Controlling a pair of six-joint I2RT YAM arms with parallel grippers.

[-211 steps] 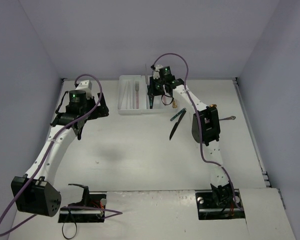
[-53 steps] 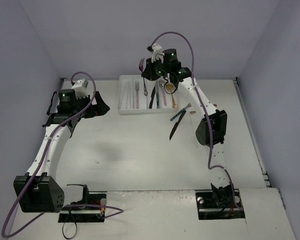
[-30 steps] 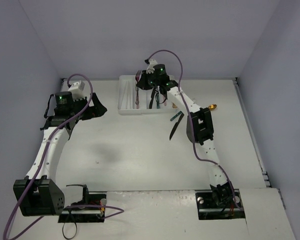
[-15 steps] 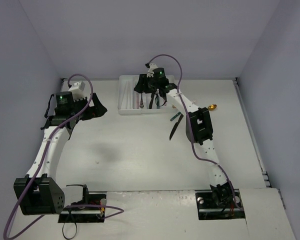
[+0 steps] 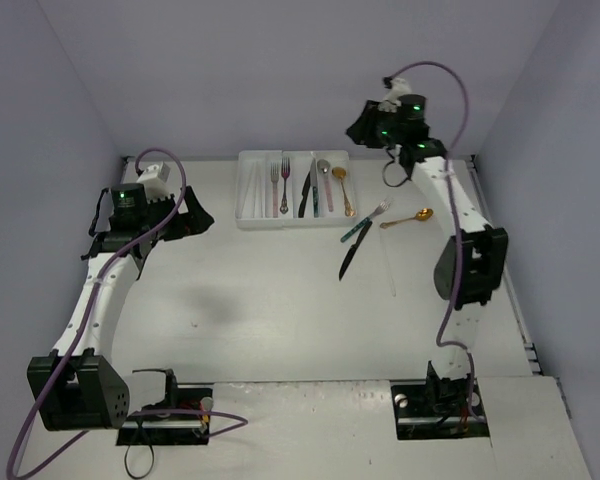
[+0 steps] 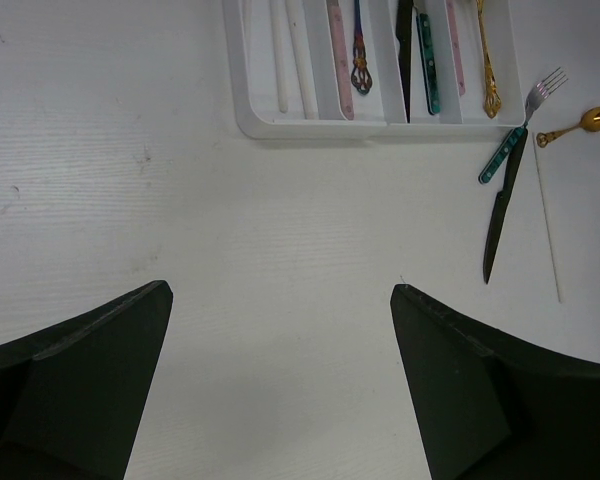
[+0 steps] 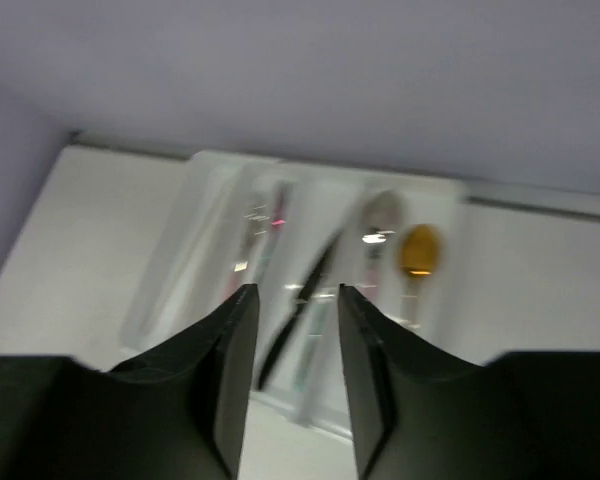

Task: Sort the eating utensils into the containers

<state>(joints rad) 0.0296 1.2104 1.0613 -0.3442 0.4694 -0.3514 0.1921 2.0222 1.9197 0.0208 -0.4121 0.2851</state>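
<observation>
The white tray stands at the back of the table and holds two forks, a black knife, a pink-handled spoon and a gold spoon. A teal-handled fork, a black knife and a gold spoon lie on the table right of it. My right gripper hangs high above the tray's right end, its jaws a little apart with nothing between them. My left gripper stands wide open over bare table left of the tray.
A thin white line runs along the table right of the loose black knife. The side walls stand close on the left and right. The arm bases sit at the near edge.
My right gripper has let go over the tray, then risen and swung right, away from the tray's left part. A second fork now lies in the tray. The left arm has not moved.
</observation>
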